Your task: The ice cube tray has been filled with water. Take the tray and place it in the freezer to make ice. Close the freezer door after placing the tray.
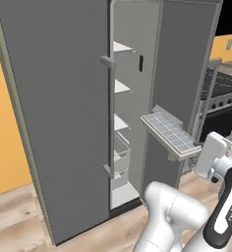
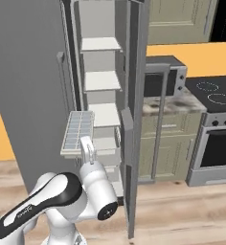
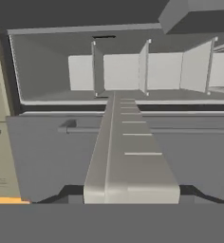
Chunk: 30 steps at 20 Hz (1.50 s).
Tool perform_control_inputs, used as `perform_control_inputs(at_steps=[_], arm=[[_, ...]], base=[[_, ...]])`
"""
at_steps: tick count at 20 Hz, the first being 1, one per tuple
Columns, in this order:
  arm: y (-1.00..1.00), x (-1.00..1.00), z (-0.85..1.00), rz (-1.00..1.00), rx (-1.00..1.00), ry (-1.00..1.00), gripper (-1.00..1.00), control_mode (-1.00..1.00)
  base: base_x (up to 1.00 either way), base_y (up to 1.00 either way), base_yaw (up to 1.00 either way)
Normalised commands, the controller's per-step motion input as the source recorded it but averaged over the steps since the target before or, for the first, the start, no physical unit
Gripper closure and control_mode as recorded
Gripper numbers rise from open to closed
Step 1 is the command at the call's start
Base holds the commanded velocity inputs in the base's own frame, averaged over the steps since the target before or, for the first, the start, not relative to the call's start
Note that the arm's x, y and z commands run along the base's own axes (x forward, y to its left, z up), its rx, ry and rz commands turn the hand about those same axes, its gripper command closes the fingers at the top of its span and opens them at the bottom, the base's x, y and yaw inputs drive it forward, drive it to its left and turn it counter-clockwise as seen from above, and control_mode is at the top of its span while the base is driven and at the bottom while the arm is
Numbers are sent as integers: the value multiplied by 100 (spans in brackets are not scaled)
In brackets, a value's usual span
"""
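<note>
There is 1 ice cube tray (image 1: pixel 168 132), carried in the air at about mid height in front of the open freezer (image 2: pixel 101 86), and 1 gripper (image 2: pixel 85 146) clamped tight on the tray's near short end. In the right base view the tray's grid shows 2 cells across its width, their water (image 2: pixel 78 127) pale blue; the count along its length is hard to read. Inside the narrow compartment the right base view shows 3 white shelves (the top 1 at (image 2: pixel 101 44)) with clear drawers (image 1: pixel 121 158) below them. 2 doors flank the opening: the wide plain grey door (image 1: pixel 59 108) on 1 side, shut, and the freezer door (image 2: pixel 135 95) swung out on the other, edge-on in the right base view. The tray hangs in the gap between these 2, outside the compartment, close beside the open door in the left base view. Beyond the open door stand beige cabinets (image 2: pixel 167 143) with a stone counter (image 2: pixel 175 104), and a stove (image 2: pixel 215 129) with 2 ringed burners in sight, against an orange wall (image 1: pixel 5 147). The tray lies roughly level, its long axis running from the gripper toward the shelves, far end pointing into the opening, as the hand view also shows along its underside (image 3: pixel 128 156).
</note>
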Motion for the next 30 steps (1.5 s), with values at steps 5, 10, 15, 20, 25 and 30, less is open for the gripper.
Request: perform_control_inputs(at_steps=[5, 10, 15, 20, 25, 30], arm=[[0, 0, 0, 0, 0, 0, 100, 100], [0, 0, 0, 0, 0, 0, 100, 100], [0, 0, 0, 0, 0, 0, 100, 100], [0, 0, 0, 0, 0, 0, 100, 100], [0, 0, 0, 0, 0, 0, 100, 100], [0, 0, 0, 0, 0, 0, 100, 100]], base=[[46, 12, -9], [38, 0, -12], [37, 0, -9], [47, 0, -5], [58, 0, -4], [47, 0, -5]])
